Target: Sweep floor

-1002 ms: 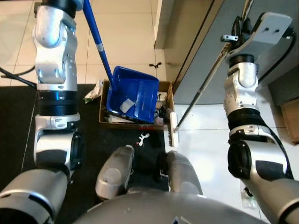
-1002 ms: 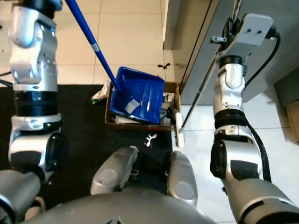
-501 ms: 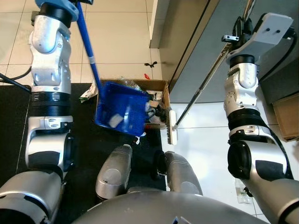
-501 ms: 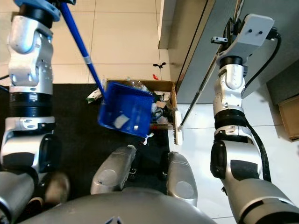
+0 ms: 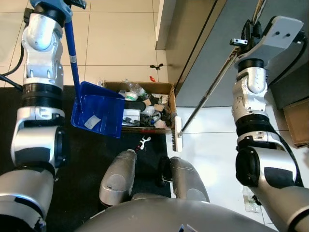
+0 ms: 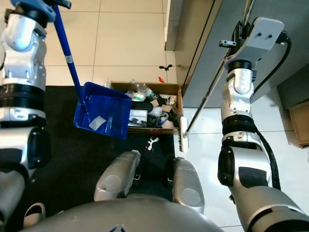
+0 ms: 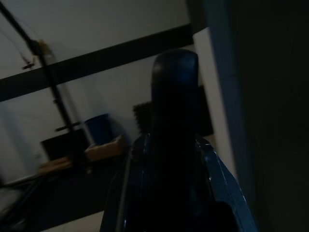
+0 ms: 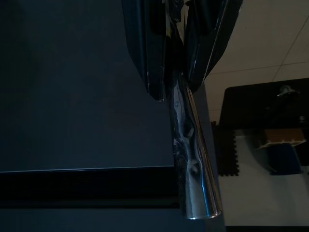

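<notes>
Since the earlier frame the blue dustpan (image 5: pixel 98 116) has swung from over the cardboard box (image 5: pixel 145 107) to its 9 o'clock side, above the black mat (image 5: pixel 82 159). The left gripper (image 7: pixel 174 140) is clamped on the dustpan's handle. The right gripper (image 8: pixel 176 43) is closed around the metal broom pole (image 5: pixel 207 92); the brush head (image 5: pixel 177 134) sits at the box's 3 o'clock corner.

Dustpan (image 5: pixel 98 115) overlaps the box's (image 5: pixel 166 89) left end; broom head (image 5: pixel 177 134) right.
</notes>
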You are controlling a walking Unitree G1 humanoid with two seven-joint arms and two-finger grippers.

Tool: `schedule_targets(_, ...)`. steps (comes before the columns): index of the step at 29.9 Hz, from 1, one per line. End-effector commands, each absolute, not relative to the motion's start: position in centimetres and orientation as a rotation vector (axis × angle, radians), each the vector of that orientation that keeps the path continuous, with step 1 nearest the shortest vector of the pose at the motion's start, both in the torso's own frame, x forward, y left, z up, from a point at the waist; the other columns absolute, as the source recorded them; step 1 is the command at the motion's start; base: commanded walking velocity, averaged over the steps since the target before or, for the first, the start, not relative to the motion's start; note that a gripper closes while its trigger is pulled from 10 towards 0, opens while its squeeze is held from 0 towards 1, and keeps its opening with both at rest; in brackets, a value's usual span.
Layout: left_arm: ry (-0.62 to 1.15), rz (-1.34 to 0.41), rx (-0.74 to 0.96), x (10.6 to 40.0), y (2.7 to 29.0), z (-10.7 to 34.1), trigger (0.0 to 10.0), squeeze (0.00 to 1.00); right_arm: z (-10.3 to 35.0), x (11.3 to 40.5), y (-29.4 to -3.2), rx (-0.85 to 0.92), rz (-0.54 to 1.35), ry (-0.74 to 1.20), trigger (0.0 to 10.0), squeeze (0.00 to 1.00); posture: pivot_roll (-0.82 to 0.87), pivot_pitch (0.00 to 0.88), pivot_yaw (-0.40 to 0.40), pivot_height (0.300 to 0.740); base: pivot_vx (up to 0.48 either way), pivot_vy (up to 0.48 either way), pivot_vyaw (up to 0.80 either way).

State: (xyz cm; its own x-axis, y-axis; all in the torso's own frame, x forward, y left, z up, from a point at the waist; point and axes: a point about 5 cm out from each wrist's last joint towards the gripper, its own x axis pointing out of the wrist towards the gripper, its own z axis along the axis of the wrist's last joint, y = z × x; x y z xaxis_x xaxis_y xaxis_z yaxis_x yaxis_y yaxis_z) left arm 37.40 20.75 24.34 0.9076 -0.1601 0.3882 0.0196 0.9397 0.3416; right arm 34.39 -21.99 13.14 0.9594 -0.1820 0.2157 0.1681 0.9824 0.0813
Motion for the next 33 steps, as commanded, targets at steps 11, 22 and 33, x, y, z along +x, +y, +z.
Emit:
schedule_targets(11, -0.580, 0.102, 0.385, 37.8, 22.8, 28.8, 10.0, 0.00, 13.6, 34.2, -22.4, 0.068, -0.196, -0.259, 10.0, 0.00, 0.24, 0.006, -0.007, 0.740, 0.000, 0.000, 0.00)
schedule_targets(22, -0.573, 0.140, 0.305, 38.2, 23.2, 28.9, 10.0, 0.00, 13.6, 34.3, -22.3, 0.068, -0.193, -0.258, 10.0, 0.00, 0.24, 0.006, -0.012, 0.740, 0.000, 0.000, 0.00)
schedule_targets(33, -0.521, 0.167, 0.411, 38.7, 22.7, 28.1, 10.0, 0.00, 13.6, 34.4, -22.3, 0.068, -0.190, -0.255, 10.0, 0.00, 0.25, 0.003, -0.013, 0.740, 0.000, 0.000, 0.00)
